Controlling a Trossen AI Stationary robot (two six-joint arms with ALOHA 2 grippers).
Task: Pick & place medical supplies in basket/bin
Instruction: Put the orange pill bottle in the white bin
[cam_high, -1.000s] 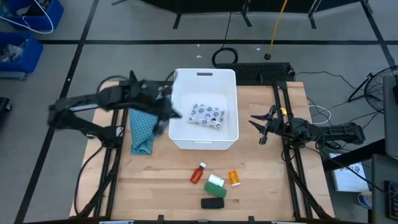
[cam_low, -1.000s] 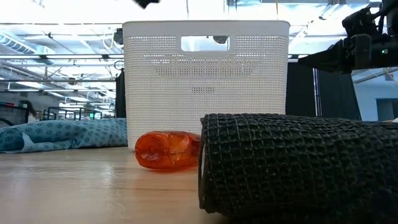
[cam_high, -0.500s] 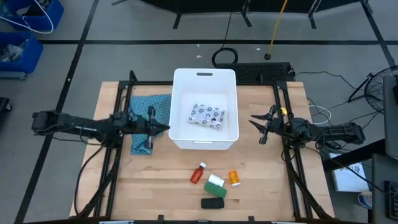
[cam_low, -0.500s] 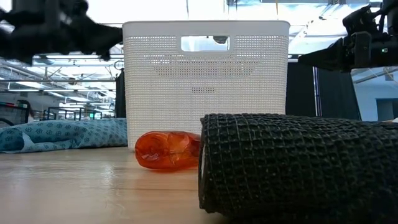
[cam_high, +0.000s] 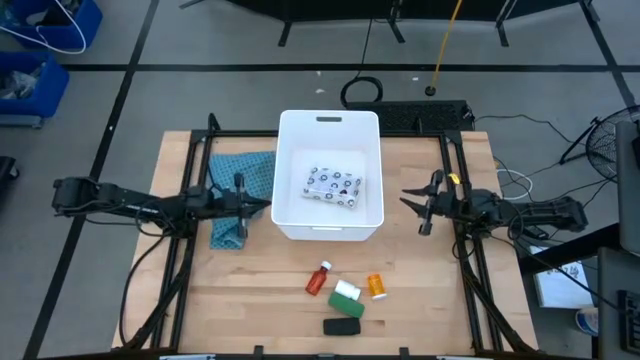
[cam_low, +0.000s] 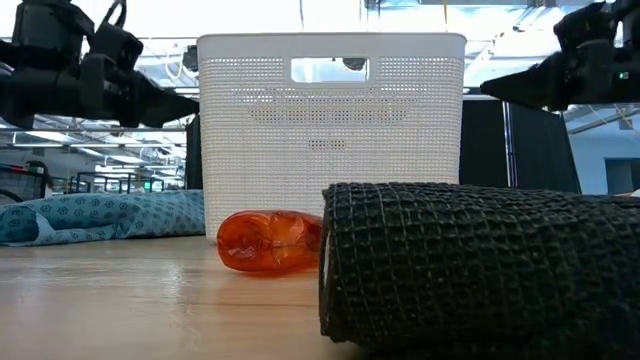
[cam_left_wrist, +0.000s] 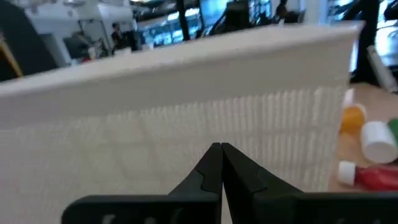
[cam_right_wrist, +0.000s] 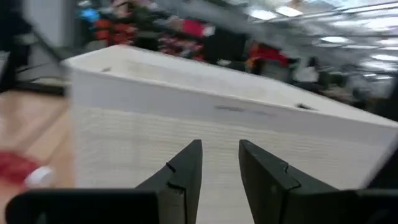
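White tub (cam_high: 284, 130) is sitting at table centre, slightly toward 12 o'clock, handle slot on its far wall. Flat white dark-dotted packet (cam_high: 335, 185) is lying inside it, on the floor of the tub, a little toward the 3 o'clock wall.

Remaining supplies are clustering on the wood at 6 o'clock of the tub, well apart from it. Red white-capped bottle (cam_high: 319, 278) is lying tilted, cap pointing toward the tub. White roll (cam_high: 346, 290) is lying at 12 o'clock of the green block (cam_high: 349, 306), just beside the red bottle at its 3 o'clock. Small orange bottle (cam_high: 376, 286) is lying just beyond the roll, further toward 3 o'clock. Black oblong bar (cam_high: 342, 327) is lying at 6 o'clock of the green block, nearest the table edge.

Left gripper (cam_high: 262, 205) is hovering at 9 o'clock of the tub, just beside its outer wall, fingers pressed together and pointing at the wall. Teal patterned cloth (cam_high: 228, 190) is lying under that arm.

Right gripper (cam_high: 409, 200) is hovering at 3 o'clock of the tub, near but apart from it, fingers spread with a clear gap, holding nothing.
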